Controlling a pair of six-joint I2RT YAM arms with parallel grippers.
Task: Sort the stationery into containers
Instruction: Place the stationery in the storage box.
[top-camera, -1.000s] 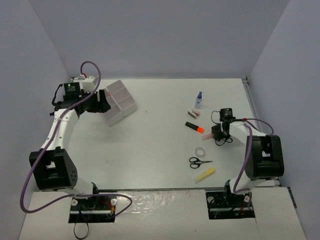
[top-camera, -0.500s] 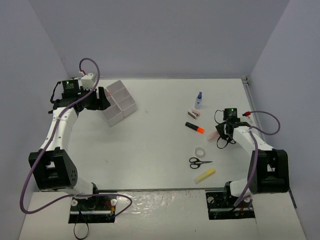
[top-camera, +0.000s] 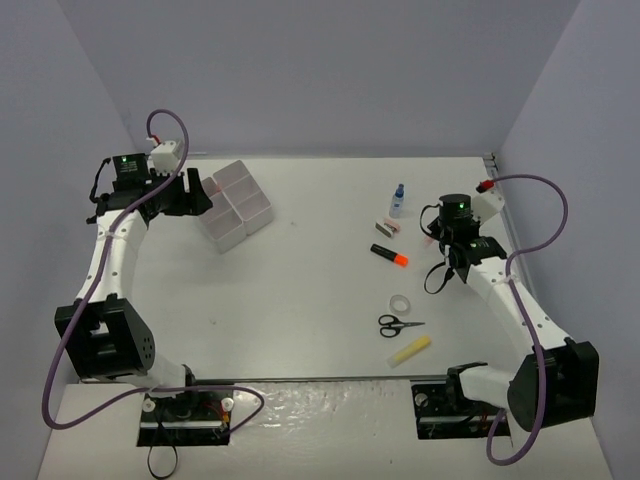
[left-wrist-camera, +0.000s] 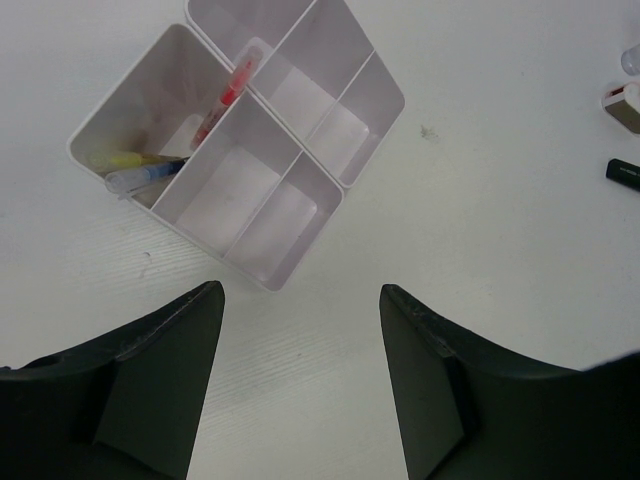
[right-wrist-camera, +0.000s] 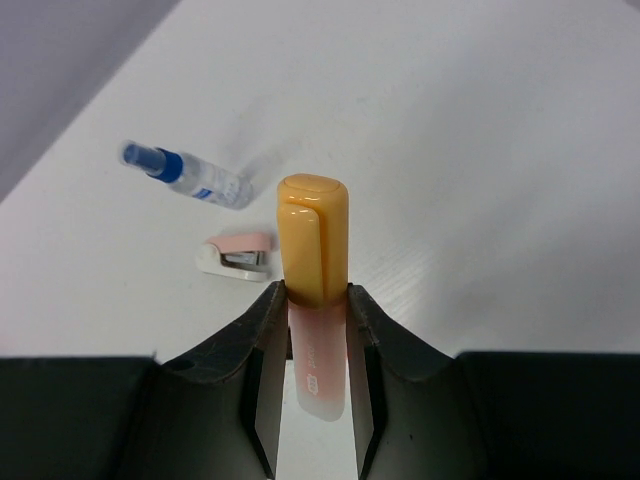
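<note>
Right now the right gripper (right-wrist-camera: 315, 300) is pinching a highlighter (right-wrist-camera: 312, 235), its jaws narrowed onto the barrel just where the cap meets the body. The highlighter is pointing away from the wrist, cap outward. It seems to be riding clear of the table (right-wrist-camera: 480, 150) on the right side, with a bottle (right-wrist-camera: 190, 172) and a small pink-and-white piece (right-wrist-camera: 238, 257) lying beyond it.

I'm judging it to be light, stiff plastic, not fragile, but smooth enough to twist or slide if it is pinched loosely. Taking it across the barrel at the cap seam, as is happening, looks sound to me, since the cap's lip is giving the fingers a ledge to sit against. The rest of the body is running back between them, so it should not be swinging much.

It is showing a rounded yellow-orange cap with a clip, and a pale pink, half-clear body with a little white print on it.

Over at the far left, the left gripper (left-wrist-camera: 298, 295) is hovering with its jaws spread wide and nothing between them, looking down on the tray (left-wrist-camera: 282, 147). The tray is sitting well apart from the highlighter, across the table. A red pen (left-wrist-camera: 225, 95) is leaning in one of its compartments, and a yellow and a blue item are lying in the same one.
</note>
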